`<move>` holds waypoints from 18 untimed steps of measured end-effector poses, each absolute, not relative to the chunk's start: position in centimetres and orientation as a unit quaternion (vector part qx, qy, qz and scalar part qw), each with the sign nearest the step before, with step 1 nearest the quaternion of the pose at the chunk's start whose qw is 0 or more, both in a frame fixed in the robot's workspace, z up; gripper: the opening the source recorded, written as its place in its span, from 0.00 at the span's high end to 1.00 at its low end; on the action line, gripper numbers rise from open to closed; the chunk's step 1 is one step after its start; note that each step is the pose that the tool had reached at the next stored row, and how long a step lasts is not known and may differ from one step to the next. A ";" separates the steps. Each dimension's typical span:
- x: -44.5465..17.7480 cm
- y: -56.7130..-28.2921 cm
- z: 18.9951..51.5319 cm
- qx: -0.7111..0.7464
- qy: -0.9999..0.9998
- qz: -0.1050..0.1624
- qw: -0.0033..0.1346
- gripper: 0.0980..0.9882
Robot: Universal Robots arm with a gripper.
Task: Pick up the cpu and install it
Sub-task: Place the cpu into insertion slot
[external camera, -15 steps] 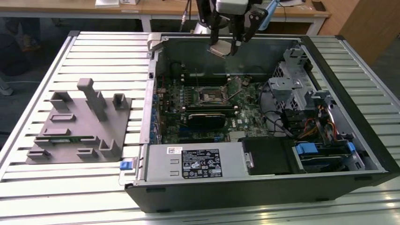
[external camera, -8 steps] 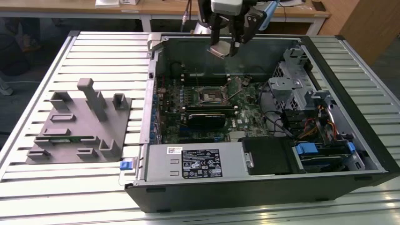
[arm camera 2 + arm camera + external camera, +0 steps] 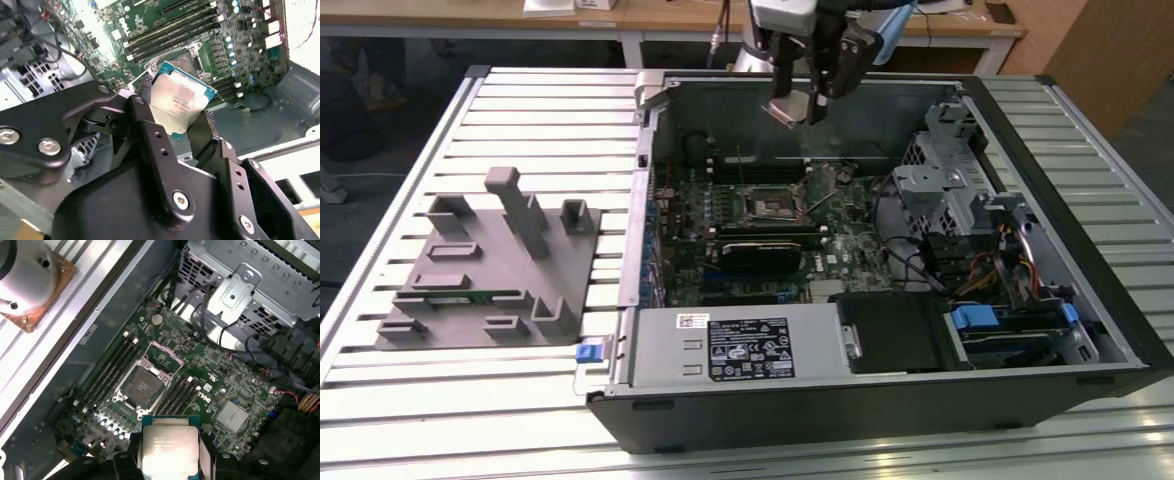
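Observation:
The cpu (image 3: 787, 108) is a flat square chip with a pale silver top, and my gripper (image 3: 798, 106) is shut on it, one finger on each side. It hangs in the air over the far part of the open computer case (image 3: 1014, 130). In both wrist views the cpu (image 3: 177, 100) (image 3: 167, 445) sits between the black fingers (image 3: 145, 125) (image 3: 131, 452). The open motherboard socket (image 3: 767, 205) (image 3: 140, 385) lies below, nearer the middle of the board, with nothing in it. In the second wrist view the socket (image 3: 189, 59) is partly hidden behind the chip.
A grey plastic holder tray (image 3: 480, 270) stands on the slatted table (image 3: 520, 110) at the exterior view's left. Inside the case are memory slots (image 3: 112, 372), a metal drive cage (image 3: 961, 170), cables (image 3: 987, 265) and a power supply (image 3: 740, 345). A round silver part on a copper-coloured plate (image 3: 30, 285) lies outside the case wall.

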State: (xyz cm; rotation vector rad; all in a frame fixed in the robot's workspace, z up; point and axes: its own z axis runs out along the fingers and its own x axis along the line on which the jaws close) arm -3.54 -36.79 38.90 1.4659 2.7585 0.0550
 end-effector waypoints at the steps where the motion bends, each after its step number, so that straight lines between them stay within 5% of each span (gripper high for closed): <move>1: -3.5 -36.8 38.9 0.477 0.879 0.018 0.009 0.50; 18: -3.5 -36.7 38.2 0.593 0.805 0.016 0.011 0.50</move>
